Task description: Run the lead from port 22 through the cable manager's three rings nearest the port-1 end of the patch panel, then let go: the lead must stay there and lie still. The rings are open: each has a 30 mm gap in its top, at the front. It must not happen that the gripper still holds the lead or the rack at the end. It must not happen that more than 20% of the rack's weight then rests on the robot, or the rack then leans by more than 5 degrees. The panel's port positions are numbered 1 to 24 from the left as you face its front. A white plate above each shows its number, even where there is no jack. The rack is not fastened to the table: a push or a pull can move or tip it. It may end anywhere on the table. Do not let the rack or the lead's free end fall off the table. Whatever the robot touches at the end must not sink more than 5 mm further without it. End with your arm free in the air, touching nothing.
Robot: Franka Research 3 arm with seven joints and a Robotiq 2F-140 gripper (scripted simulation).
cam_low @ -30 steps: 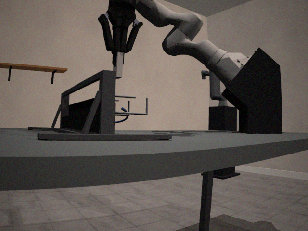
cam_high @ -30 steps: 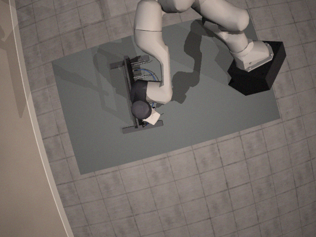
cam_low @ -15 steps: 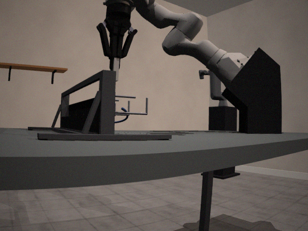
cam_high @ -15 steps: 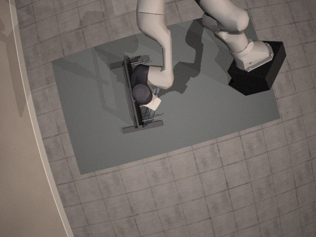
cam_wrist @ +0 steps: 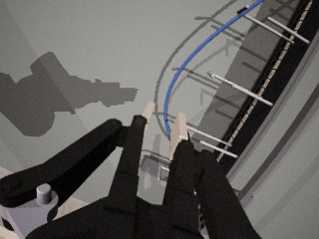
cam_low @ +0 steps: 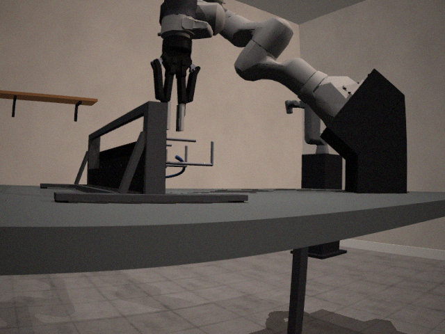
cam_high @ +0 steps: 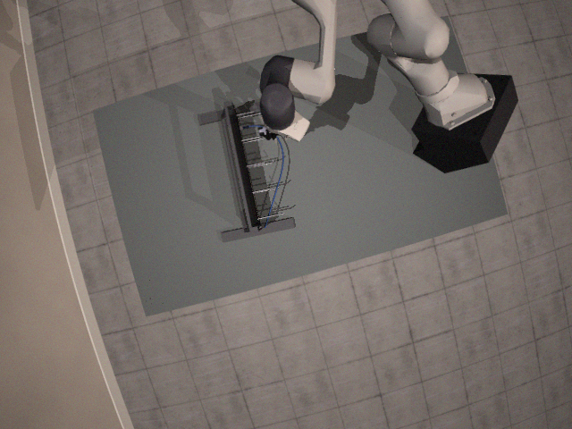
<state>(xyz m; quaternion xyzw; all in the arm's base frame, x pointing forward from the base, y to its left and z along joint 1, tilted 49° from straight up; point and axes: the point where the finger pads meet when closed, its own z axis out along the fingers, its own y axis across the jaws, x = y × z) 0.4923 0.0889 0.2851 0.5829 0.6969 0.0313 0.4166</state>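
Wrist view shows the gripper from behind, its two pale fingertips standing a little apart with nothing between them. The blue lead begins just past the tips, between them and slightly toward the right-hand one, and does not touch either. From there it arcs up and to the right across the frame, its long axis following the line of the metal rings toward the far upper corner, beside the dark patch panel.

From the top view, the rack stands on the grey table, and the wrist covers its upper end. The lead emerges below the wrist and bows outward in front of the rings, then curves back in to meet the panel at the rack's lower end.

On the exterior view, the gripper hangs fingers down, at the rack's far end, well behind the nearest ring and the front post. A short blue loop of the lead shows low, under that ring's bar, well below the fingertips.
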